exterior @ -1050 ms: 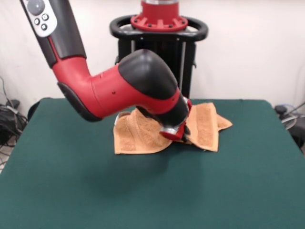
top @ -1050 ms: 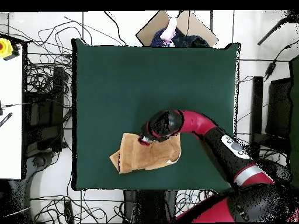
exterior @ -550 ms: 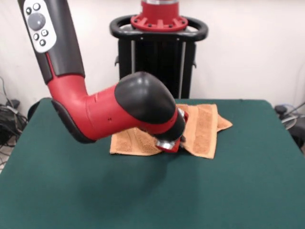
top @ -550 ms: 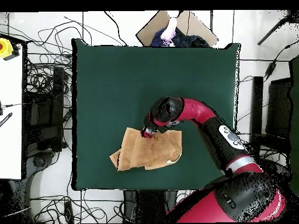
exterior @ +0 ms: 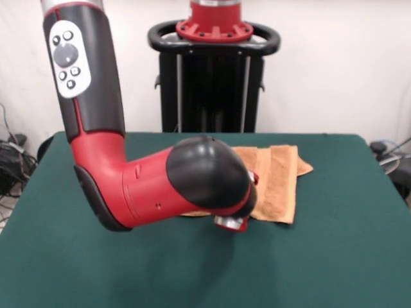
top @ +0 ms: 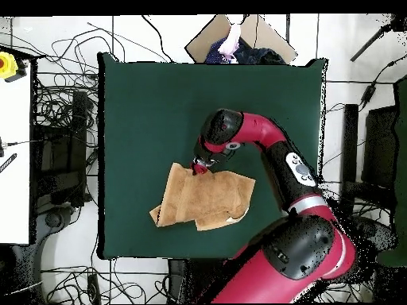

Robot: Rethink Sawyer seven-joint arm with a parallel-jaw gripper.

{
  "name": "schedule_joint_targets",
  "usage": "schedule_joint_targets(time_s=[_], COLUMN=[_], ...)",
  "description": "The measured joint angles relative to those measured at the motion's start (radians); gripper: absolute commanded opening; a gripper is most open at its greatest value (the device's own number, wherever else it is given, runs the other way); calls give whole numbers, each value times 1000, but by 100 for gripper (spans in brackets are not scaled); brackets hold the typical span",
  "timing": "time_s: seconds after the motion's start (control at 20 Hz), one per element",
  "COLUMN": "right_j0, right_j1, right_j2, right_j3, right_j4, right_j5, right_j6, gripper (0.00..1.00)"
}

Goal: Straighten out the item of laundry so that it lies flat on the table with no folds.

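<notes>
Pincer (top: 199, 167) sits low on the towel's (top: 205, 198) edge, in contact with the cloth; its jaws are clamped. Behind the pincer, toward the robot's base, the towel lies rumpled with folded layers on the green table (top: 159, 103)
</notes>
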Motion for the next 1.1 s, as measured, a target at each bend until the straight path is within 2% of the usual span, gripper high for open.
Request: schedule_joint_targets(time_s=[0.3,0.5,0.8,1.1], right_j0=[-4,-34,-98,-123], right_j1=[21,30,35,16], right_j2=[29,63,127,158], right_j3=[-40,-38,-18,5], right_j4=[8,15,14,-23], right_j5=[7,-50,-239,-406], right_j6=[-89,-123,-148,-149], gripper=[0,0,0,0])
